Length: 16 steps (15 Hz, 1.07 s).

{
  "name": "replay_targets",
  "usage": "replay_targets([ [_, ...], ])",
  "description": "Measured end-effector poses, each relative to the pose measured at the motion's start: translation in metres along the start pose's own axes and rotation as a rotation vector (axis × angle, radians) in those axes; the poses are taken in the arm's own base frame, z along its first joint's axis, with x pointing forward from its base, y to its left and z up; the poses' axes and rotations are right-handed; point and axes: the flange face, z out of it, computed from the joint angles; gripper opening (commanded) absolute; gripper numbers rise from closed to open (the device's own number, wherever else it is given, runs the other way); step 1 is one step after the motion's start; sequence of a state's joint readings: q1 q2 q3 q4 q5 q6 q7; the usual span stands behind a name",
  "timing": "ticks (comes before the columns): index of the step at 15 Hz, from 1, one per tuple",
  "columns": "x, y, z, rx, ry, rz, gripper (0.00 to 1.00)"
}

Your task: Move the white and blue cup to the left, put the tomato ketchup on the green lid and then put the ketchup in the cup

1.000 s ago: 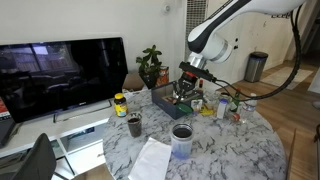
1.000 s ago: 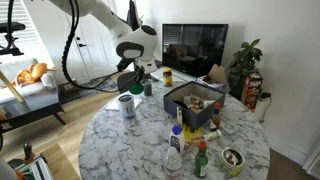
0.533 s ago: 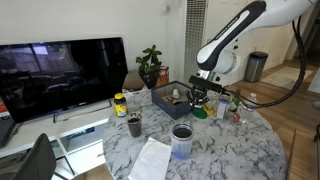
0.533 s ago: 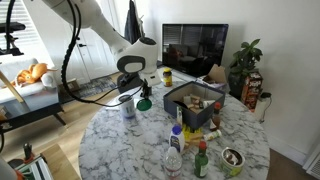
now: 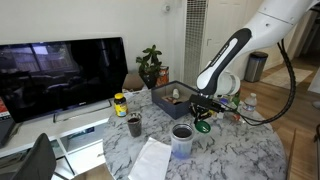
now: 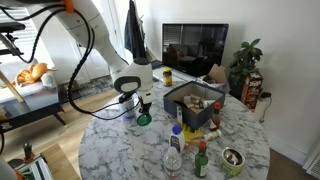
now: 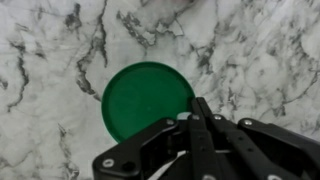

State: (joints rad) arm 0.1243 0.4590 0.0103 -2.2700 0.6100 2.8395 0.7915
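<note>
Where its fingers close together in the wrist view, the hand (image 7: 196, 106) pinches the lower right rim of the green lid (image 7: 148, 100). The disc spreads up and to the left of the fingertips, held in the air above the marble tabletop (image 7: 260, 50). In both exterior views the lid sits low, directly beneath the hand. In an exterior view the white and blue cup (image 5: 182, 140) stands upright near the lid but apart from it, and the dark grey cup (image 5: 134, 125) stands farther off.
</note>
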Motion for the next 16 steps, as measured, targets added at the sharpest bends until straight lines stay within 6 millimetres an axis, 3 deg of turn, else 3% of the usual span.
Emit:
replay_targets([
  [2,0.001,0.005,0.013,-0.007,0.012,0.011,0.0],
  [3,0.001,0.007,0.018,-0.01,0.018,0.016,0.27],
  [5,0.002,0.011,0.028,-0.019,0.023,0.029,0.34],
  [8,0.003,0.01,0.03,-0.021,0.026,0.054,0.57],
  [11,0.001,-0.003,0.006,0.019,0.044,0.05,0.79],
  [14,-0.007,-0.017,-0.037,0.042,0.063,-0.013,0.99],
  [16,-0.016,-0.021,-0.067,0.011,0.061,-0.104,1.0],
])
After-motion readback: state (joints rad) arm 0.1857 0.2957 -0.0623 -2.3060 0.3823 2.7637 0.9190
